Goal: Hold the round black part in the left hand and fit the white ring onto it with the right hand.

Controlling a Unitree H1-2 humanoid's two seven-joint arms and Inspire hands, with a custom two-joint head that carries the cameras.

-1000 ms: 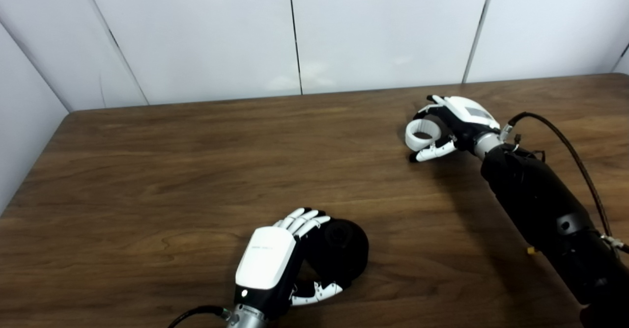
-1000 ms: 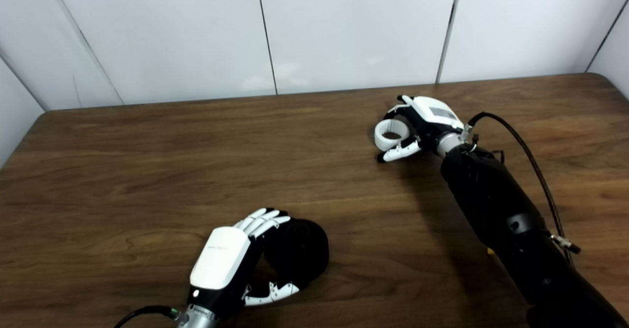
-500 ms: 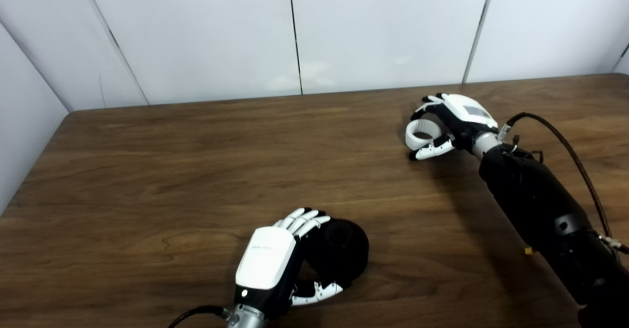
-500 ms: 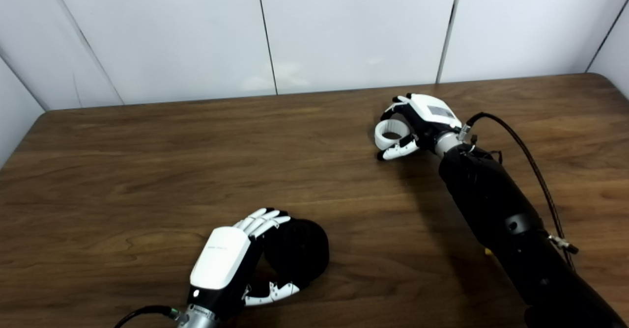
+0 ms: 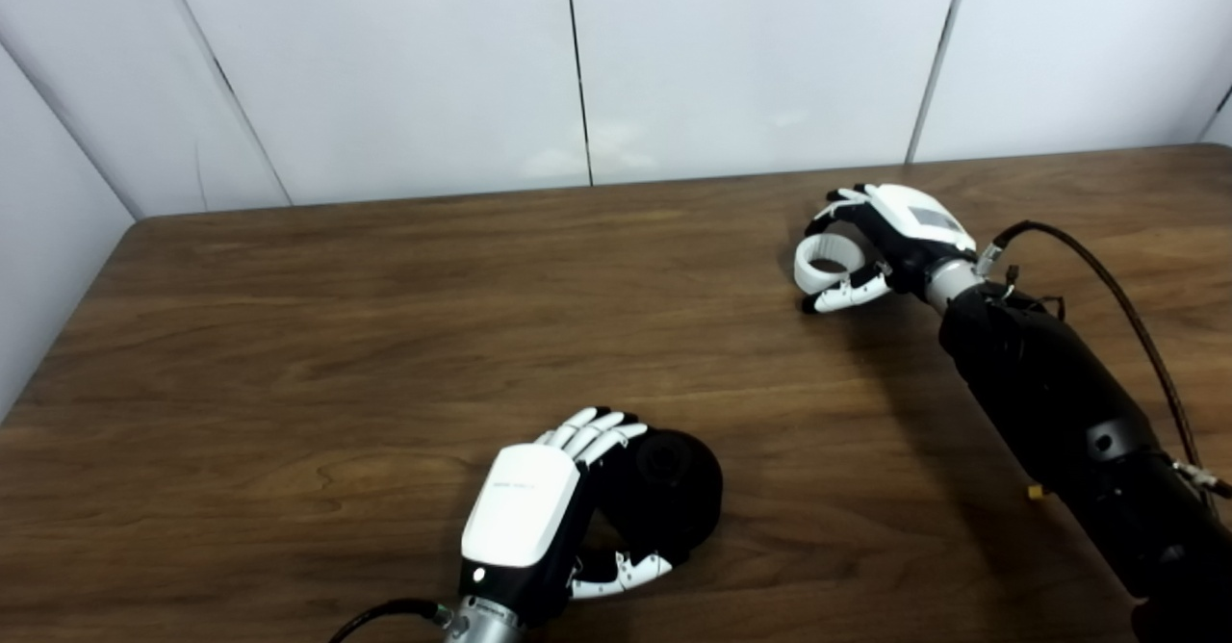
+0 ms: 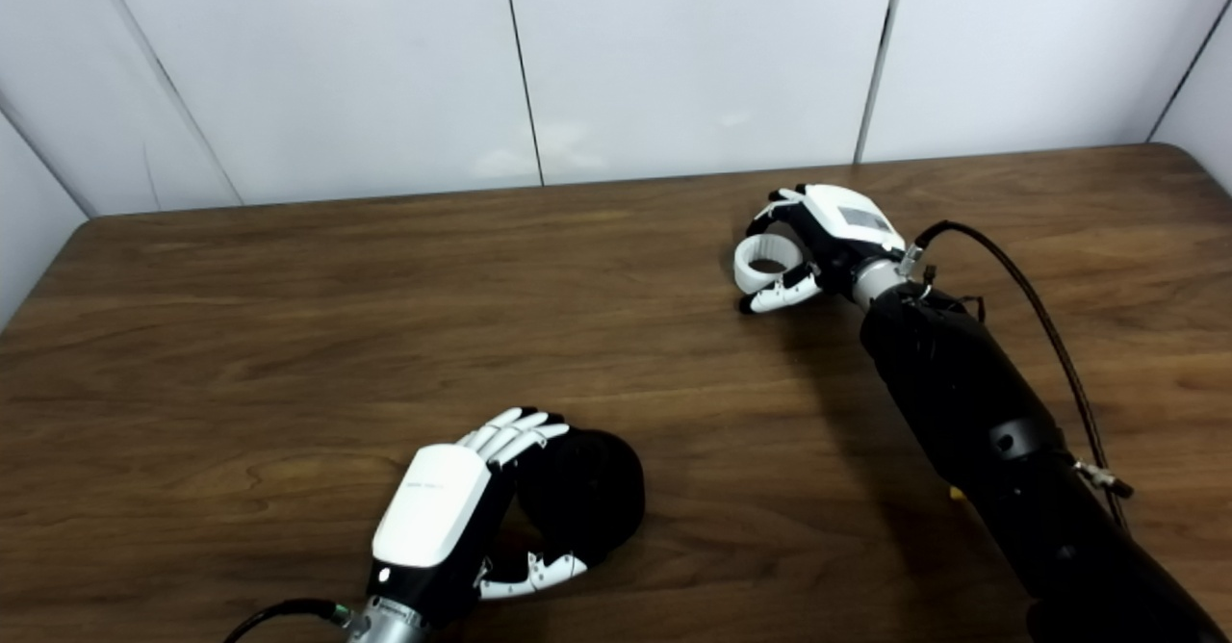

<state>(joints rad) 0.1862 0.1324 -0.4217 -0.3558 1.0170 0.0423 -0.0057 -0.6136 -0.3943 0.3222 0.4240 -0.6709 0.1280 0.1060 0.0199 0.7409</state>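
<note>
The round black part (image 5: 671, 491) rests on the wooden table (image 5: 337, 335) near the front edge. My left hand (image 5: 539, 518) is wrapped around its left side, fingers over the top and thumb underneath. The white ring (image 5: 824, 263) lies on the table at the far right. My right hand (image 5: 890, 239) curls around it, fingers behind it and thumb in front, touching its rim. The ring still appears to sit on the table surface.
White wall panels (image 5: 577, 65) stand behind the table's back edge. A black cable (image 5: 1126, 306) loops from my right wrist along the forearm. Bare wood lies between the two hands.
My right hand has drawn slightly in around the white ring, fingers and thumb closing nearer to it. The left hand and the black part have not moved.
</note>
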